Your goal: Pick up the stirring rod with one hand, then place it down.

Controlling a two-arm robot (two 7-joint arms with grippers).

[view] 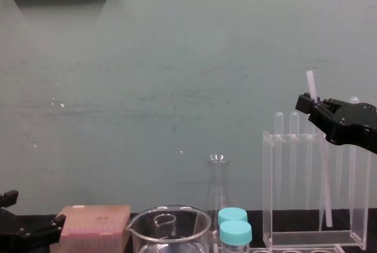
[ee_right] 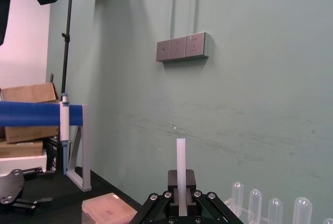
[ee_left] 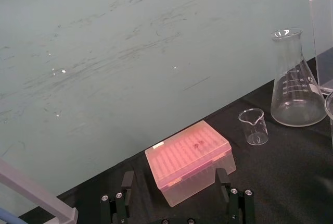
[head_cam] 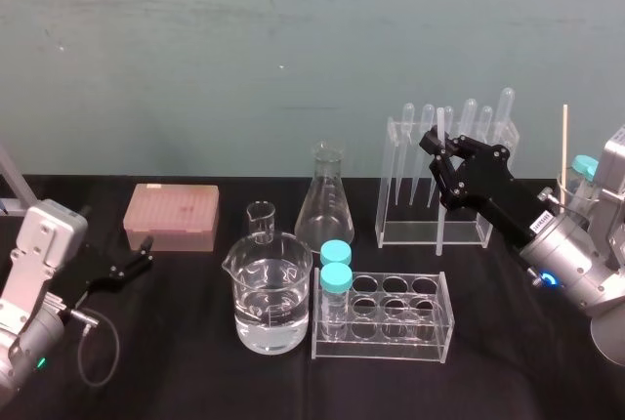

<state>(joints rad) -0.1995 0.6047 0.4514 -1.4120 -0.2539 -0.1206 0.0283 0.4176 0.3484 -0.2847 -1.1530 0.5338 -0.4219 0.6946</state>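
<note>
The stirring rod (head_cam: 439, 207) is a thin translucent-white stick standing nearly upright, slightly tilted. My right gripper (head_cam: 437, 151) is shut on its upper part, with a short length sticking out above the fingers. In the chest view the stirring rod (view: 323, 170) hangs in front of the clear rack (view: 312, 238), its lower end just above the rack's base, held by the right gripper (view: 309, 105). The right wrist view shows the stirring rod (ee_right: 180, 166) rising straight up between the fingers. My left gripper (head_cam: 137, 262) rests open at the far left, near the pink box (ee_left: 187, 156).
The clear rack (head_cam: 391, 186) holds several upside-down test tubes. A water-filled beaker (head_cam: 269, 293), a small beaker (head_cam: 261, 220) and a conical flask (head_cam: 325, 195) stand mid-table. A low tube rack (head_cam: 430, 327) with two blue-capped tubes sits in front. A wooden stick (head_cam: 564, 147) stands at the right edge.
</note>
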